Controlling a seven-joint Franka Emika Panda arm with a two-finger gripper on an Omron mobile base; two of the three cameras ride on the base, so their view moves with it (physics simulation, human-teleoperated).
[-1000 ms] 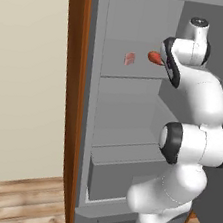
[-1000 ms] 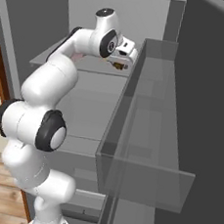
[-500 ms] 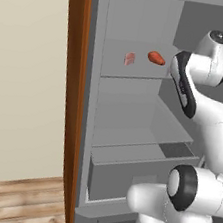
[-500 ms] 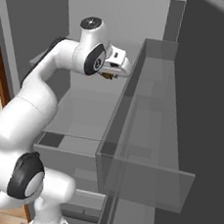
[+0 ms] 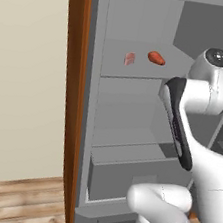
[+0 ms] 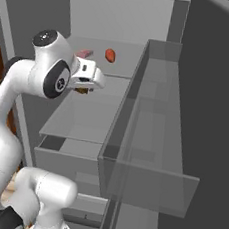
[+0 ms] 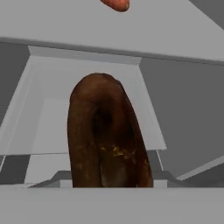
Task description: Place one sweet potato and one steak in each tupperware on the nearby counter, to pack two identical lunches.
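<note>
Two foods left on shelf: orange sweet potato and steak, beyond the hand, up on the fridge shelf.
Right base view: gripper below that shelf, something brown under it.
Hand view: jaws clamped on the dark brown sweet potato, upright.
Risk: it sticks far out; brushing the door bin on withdrawal could lever it loose.

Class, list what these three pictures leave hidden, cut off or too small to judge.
- Gripper, right base view: fingertips hidden under the white hand.
- Dark brown sweet potato, hand view: lower end hidden behind the light grey band.
- Steak, left base view: too small for detail.
- Orange-red sweet potato, hand view: cut by the top edge.
</note>
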